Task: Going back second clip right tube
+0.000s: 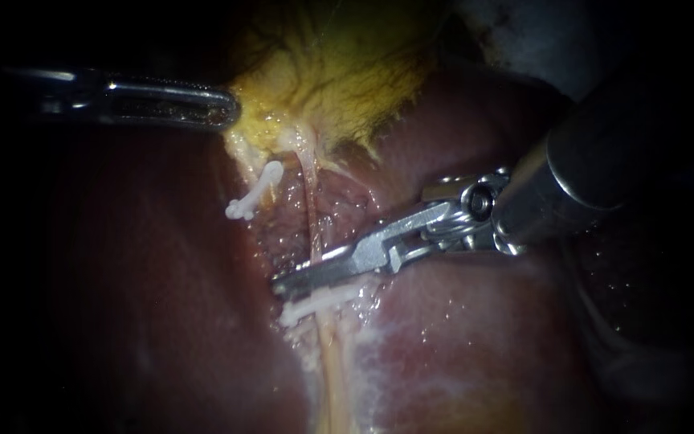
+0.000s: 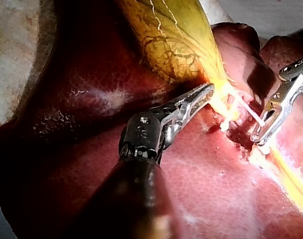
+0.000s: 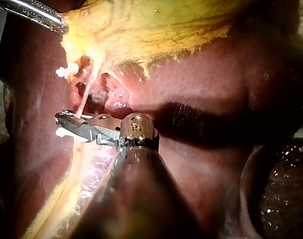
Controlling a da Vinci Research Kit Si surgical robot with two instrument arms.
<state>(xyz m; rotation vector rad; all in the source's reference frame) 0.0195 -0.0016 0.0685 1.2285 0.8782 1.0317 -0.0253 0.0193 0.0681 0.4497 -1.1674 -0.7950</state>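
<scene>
My left instrument [image 1: 232,108] clamps the gallbladder [image 1: 339,80], so I should slide my right instrument [image 1: 279,287], jaws a little apart, straight back off the tube [image 1: 312,217], not bumping the clip [image 1: 319,303].

White clip [image 1: 315,304] sits across the tube by my right instrument [image 1: 313,233].
Tube thin, pale, stretched down from gallbladder [image 1: 339,80] over liver [image 1: 162,281]; clip lies crosswise, low on it.

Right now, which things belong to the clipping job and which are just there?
In the job: right instrument, the tube it lies across, the white clip beside its tip.
Just there: left instrument, gallbladder, liver, the other white clip nearer the gallbladder.
</scene>
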